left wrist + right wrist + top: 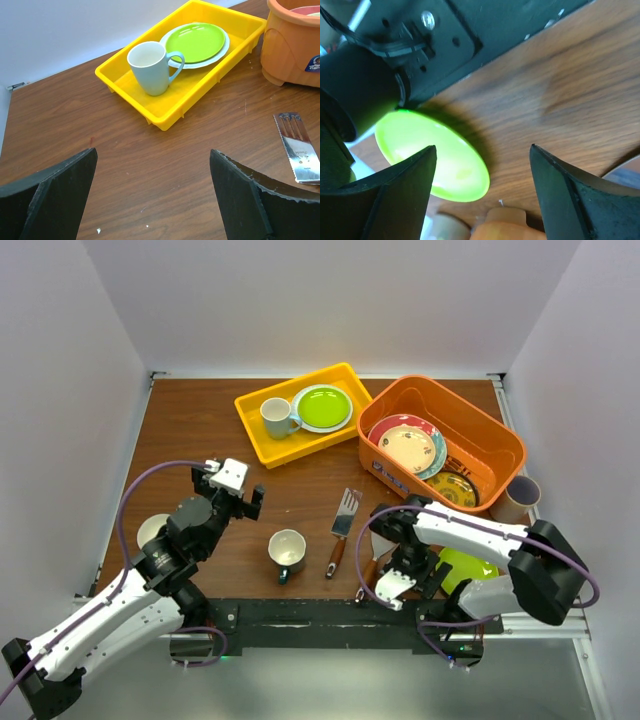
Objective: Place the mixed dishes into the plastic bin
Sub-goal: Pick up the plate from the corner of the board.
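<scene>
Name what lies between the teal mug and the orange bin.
A wooden-handled spatula lies on the table between the mug and the bin, clearest in the top view.

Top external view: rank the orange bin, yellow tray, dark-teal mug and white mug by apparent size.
1. orange bin
2. yellow tray, somewhat smaller
3. dark-teal mug and white mug: about alike; the teal one is nearer the camera, so unranked

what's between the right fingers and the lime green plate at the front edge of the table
Nothing visible. In the right wrist view the lime green plate lies just ahead of the open right fingers, its rim reaching into the gap.
</scene>
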`<action>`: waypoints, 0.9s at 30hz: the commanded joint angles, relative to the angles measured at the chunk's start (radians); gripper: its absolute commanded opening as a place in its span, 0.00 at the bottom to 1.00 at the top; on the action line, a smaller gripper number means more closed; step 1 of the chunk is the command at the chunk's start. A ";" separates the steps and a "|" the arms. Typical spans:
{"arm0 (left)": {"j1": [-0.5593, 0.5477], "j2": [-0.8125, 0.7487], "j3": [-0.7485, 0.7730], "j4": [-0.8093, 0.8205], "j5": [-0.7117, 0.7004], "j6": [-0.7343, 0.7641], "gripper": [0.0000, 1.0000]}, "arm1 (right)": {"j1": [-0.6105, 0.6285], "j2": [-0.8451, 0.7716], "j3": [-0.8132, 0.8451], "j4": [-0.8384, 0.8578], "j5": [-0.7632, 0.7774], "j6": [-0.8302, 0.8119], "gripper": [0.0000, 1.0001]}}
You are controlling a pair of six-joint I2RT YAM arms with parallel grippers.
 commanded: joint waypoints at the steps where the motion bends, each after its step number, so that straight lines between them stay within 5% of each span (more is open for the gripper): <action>1: 0.008 -0.008 -0.001 0.042 0.008 0.010 1.00 | 0.007 0.023 -0.020 0.015 0.099 -0.042 0.77; 27: 0.009 -0.017 -0.003 0.042 0.008 0.010 1.00 | -0.141 0.170 -0.087 0.135 0.277 -0.157 0.47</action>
